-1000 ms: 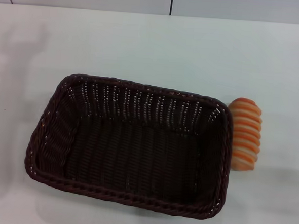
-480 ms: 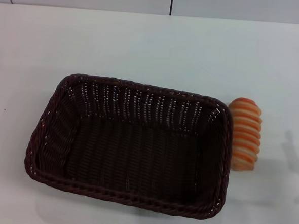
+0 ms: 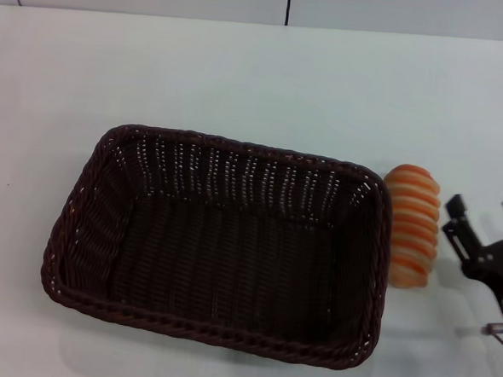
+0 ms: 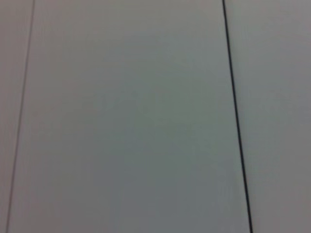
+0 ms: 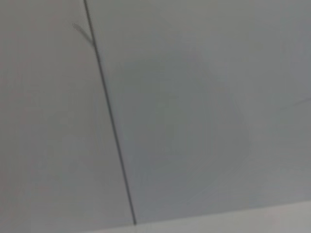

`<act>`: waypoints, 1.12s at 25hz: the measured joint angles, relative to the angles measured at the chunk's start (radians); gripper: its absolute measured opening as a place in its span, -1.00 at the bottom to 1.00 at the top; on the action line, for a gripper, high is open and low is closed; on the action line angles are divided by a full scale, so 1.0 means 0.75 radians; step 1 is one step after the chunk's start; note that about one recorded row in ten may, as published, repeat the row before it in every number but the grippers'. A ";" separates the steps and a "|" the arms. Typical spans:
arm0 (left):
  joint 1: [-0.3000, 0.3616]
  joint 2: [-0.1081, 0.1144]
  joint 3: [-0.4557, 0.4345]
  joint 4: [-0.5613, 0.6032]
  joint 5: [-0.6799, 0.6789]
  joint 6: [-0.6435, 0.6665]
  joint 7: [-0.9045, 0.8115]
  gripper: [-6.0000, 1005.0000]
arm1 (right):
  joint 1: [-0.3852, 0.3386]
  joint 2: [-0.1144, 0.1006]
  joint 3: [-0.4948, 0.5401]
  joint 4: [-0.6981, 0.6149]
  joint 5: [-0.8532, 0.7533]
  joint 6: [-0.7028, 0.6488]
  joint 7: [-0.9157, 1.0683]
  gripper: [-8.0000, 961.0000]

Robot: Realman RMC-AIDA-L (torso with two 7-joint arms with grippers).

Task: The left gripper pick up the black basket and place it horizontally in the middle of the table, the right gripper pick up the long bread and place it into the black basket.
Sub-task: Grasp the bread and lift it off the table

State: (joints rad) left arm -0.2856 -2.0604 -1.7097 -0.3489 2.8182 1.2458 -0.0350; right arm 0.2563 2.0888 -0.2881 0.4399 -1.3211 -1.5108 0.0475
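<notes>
The black basket [image 3: 218,242] lies lengthwise across the middle of the white table [image 3: 258,78] in the head view, open side up and empty. The long bread [image 3: 411,226], striped orange and cream, lies on the table touching the basket's right end. My right gripper [image 3: 482,211] has come into the head view at the right edge, its two black fingers spread apart, a little to the right of the bread and not touching it. My left gripper is out of view. Both wrist views show only pale panels with dark seams.
A wall with a dark vertical seam [image 3: 288,4] runs behind the table's far edge. White tabletop stretches behind and to the left of the basket.
My right gripper has entered the head view from the lower right, beside the bread. The basket and the bread have not moved.
</notes>
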 joint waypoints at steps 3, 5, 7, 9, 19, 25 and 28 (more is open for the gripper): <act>-0.031 0.000 0.001 0.029 0.007 -0.009 0.009 0.52 | 0.023 0.001 0.001 0.003 -0.031 0.064 0.000 0.72; -0.055 0.000 0.004 0.055 0.012 -0.012 0.012 0.52 | 0.043 0.001 0.005 0.008 -0.058 0.107 0.000 0.72; -0.062 0.000 0.007 0.063 0.013 -0.013 0.014 0.52 | 0.056 0.001 0.003 0.013 -0.062 0.128 0.000 0.72; -0.063 0.000 0.011 0.064 0.013 -0.014 0.014 0.52 | 0.064 0.001 0.005 0.016 -0.062 0.149 0.000 0.72; -0.065 0.002 0.033 0.064 0.014 -0.015 0.016 0.52 | 0.106 0.001 0.015 0.018 -0.063 0.258 0.000 0.72; -0.065 0.002 0.038 0.064 0.014 -0.015 0.017 0.52 | 0.137 -0.001 0.023 0.028 -0.053 0.352 0.011 0.72; -0.064 0.002 0.038 0.064 0.014 -0.015 0.017 0.52 | 0.136 -0.002 0.035 0.039 -0.051 0.360 0.010 0.66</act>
State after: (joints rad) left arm -0.3335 -2.0585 -1.6810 -0.3009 2.8286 1.2348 -0.0220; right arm 0.3586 2.0872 -0.2616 0.4693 -1.3596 -1.2412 0.0549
